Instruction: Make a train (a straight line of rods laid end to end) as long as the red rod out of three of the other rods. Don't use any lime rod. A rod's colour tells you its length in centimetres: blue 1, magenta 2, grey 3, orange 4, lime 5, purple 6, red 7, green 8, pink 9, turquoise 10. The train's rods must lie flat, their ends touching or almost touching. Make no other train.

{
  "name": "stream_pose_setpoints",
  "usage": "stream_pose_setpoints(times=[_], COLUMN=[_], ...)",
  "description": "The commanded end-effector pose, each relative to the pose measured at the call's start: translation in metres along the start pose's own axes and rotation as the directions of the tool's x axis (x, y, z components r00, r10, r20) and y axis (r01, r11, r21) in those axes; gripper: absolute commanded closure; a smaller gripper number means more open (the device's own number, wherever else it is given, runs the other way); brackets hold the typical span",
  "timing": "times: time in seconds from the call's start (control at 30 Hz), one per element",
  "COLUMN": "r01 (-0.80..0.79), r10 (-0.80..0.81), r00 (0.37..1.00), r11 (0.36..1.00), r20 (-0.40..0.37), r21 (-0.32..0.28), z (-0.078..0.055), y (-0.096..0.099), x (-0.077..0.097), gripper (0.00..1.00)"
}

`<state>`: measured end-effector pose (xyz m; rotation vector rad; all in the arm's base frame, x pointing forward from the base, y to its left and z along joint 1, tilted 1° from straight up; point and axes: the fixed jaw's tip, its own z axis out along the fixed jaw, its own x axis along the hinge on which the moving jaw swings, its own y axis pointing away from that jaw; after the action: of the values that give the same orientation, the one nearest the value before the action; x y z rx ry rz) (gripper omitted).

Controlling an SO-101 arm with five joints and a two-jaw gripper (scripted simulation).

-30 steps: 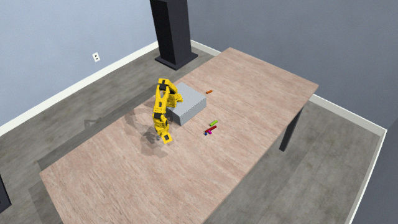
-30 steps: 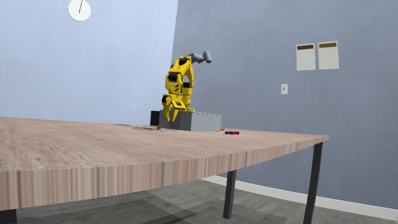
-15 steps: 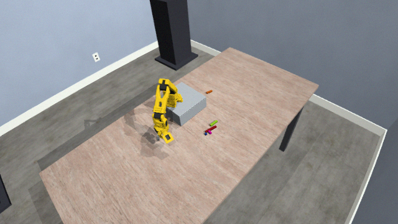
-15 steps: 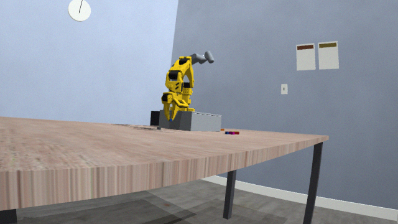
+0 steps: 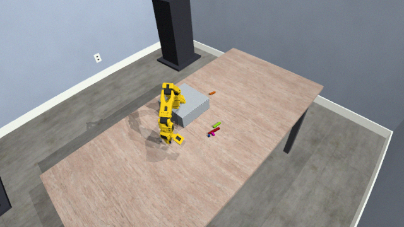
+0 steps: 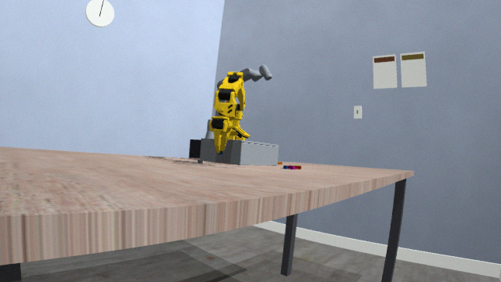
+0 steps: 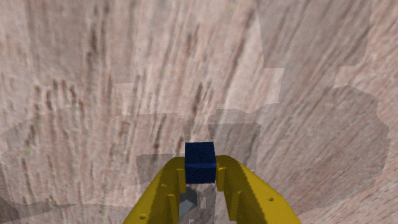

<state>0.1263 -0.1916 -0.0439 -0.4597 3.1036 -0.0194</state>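
My gripper [image 7: 200, 172] [image 5: 165, 140] [image 6: 220, 150] is shut on a small blue rod [image 7: 200, 156] and holds it above the table, close to a grey rod, left of the grey base block. The red rod [image 5: 214, 130] lies flat to the right of the block. A magenta rod [image 5: 213, 133] and a second blue rod [image 5: 208, 135] lie close beside the red rod's near end. A lime rod [image 5: 216, 125] lies just behind the red one. An orange rod [image 5: 212, 93] lies apart, farther back near the block. In the exterior view the rod cluster [image 6: 292, 167] shows as a small group past the block.
The grey base block [image 5: 194, 105] [image 6: 254, 153] carries the arm and stands behind my gripper and the rod cluster. The wooden table [image 5: 252, 82] ends close behind the block on the left. A dark pillar [image 5: 175, 31] stands on the floor behind the table.
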Motion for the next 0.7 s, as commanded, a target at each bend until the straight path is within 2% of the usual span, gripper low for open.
stream_pose_setpoints(times=[0.0,0.33,0.67], r01=[0.164,0.475,0.528], r10=[-0.164,-0.475,-0.528], r00=[0.986,0.880,0.850], r11=[0.986,0.880,0.849], r20=[-0.002,0.005,0.007], r21=[-0.027,-0.023,-0.023], z=[0.003,0.006,0.006], y=[0.001,-0.003,-0.004], x=[-0.008,-0.022,-0.025], gripper=[1.00,1.00,1.00])
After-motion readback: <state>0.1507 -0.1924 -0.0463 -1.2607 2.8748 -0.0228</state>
